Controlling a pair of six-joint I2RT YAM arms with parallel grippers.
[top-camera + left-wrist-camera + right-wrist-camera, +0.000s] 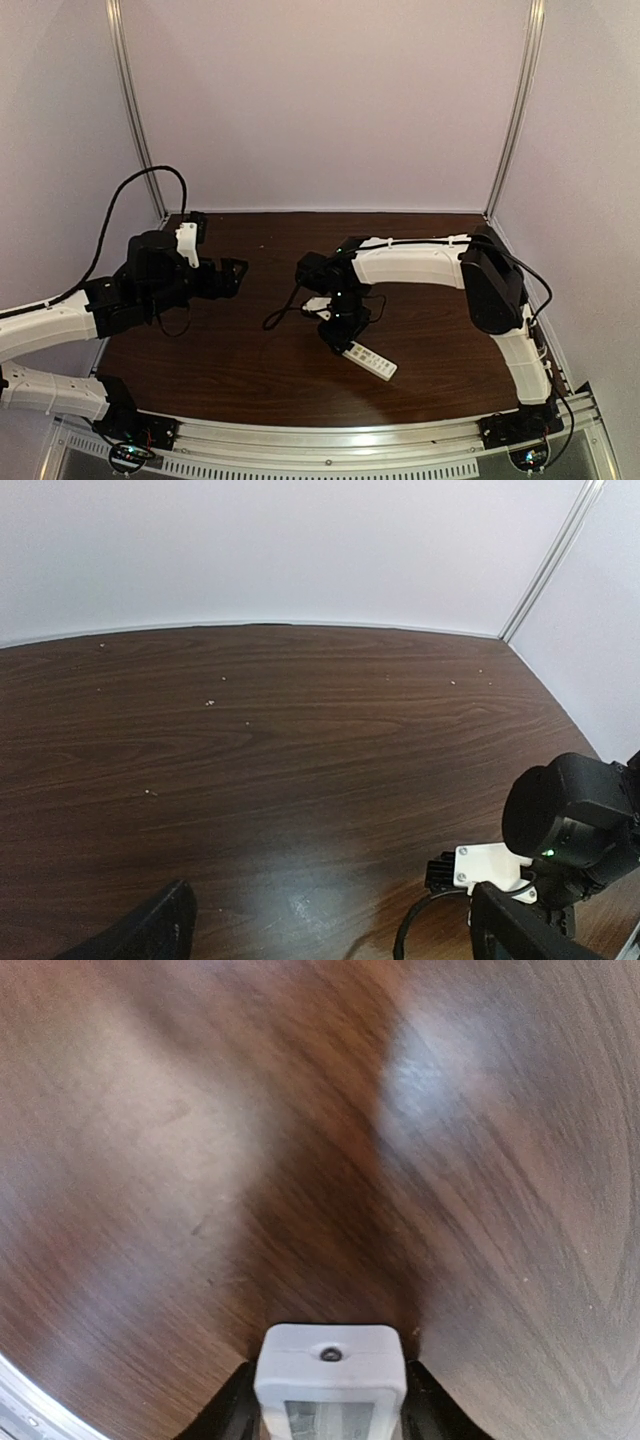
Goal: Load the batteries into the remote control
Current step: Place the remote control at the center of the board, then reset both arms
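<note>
The remote control [371,361] lies at a slant on the dark table [230,370], near the front edge and right of centre. The right gripper [336,338] is over its far-left end, its fingers [226,1415] close against both sides; I cannot tell whether they pinch it. The left gripper [233,276] hangs well apart to the left, jaws spread wide around nothing.
</note>
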